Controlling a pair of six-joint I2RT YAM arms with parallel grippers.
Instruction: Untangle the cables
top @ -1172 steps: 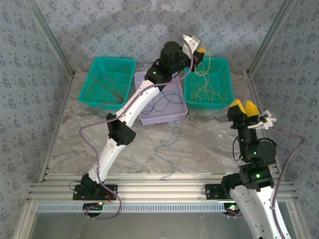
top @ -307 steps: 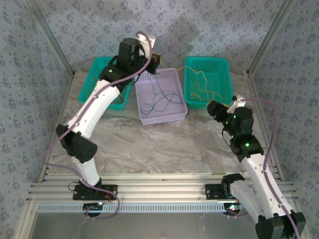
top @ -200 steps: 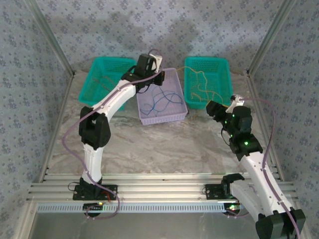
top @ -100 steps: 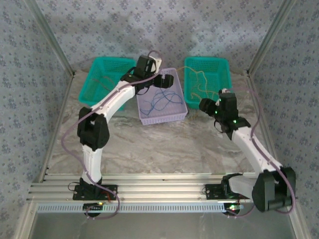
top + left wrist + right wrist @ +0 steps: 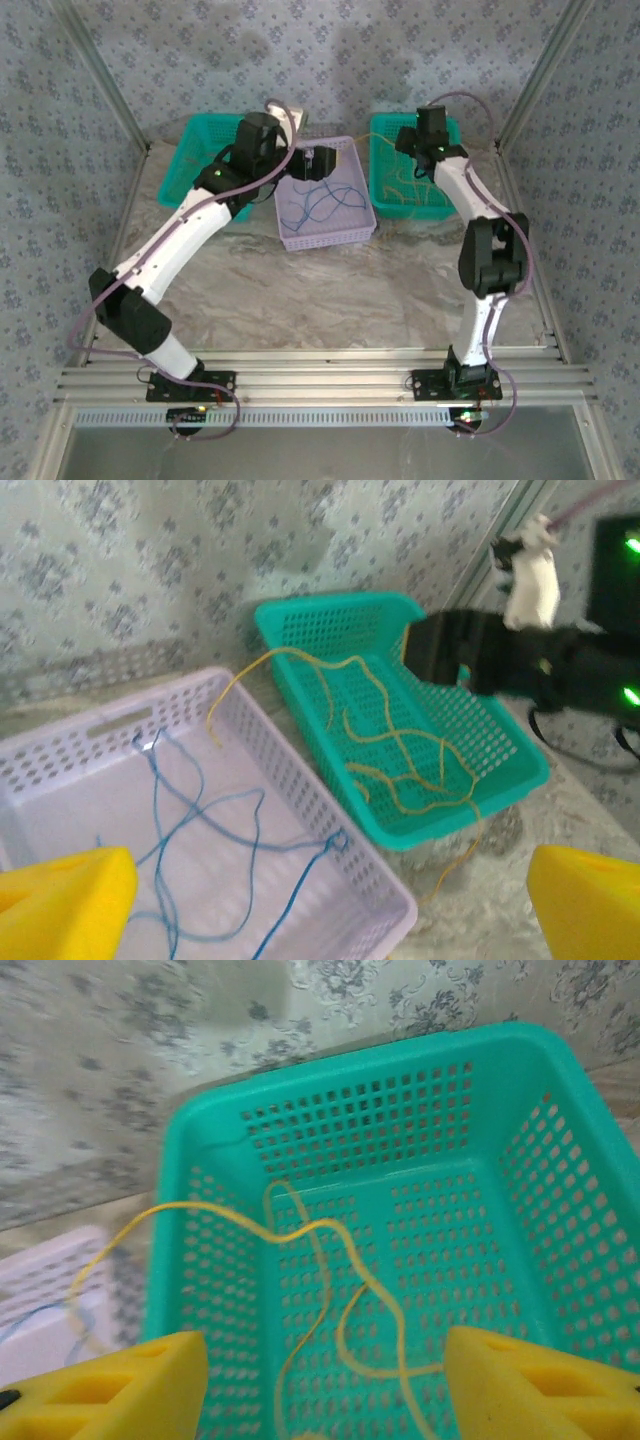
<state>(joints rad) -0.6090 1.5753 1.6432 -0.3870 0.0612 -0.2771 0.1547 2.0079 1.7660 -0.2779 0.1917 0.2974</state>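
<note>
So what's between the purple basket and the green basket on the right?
A yellow cable bridges the gap, draped from the green basket into the purple basket; the left wrist view shows it.

The white left arm (image 5: 185,235) with black joints stretches from its base diagonally forward and inward, its elbow low on the left. The left gripper (image 5: 316,160) points toward the other arm, jaws spread wide and empty, with the yellow fingertips (image 5: 62,905) at opposite edges of the wrist view. The white right arm (image 5: 470,190) stands up from its base, folds at a black elbow and reaches far forward. The right gripper (image 5: 405,140) tilts downward, its jaws parted with nothing between them.
</note>
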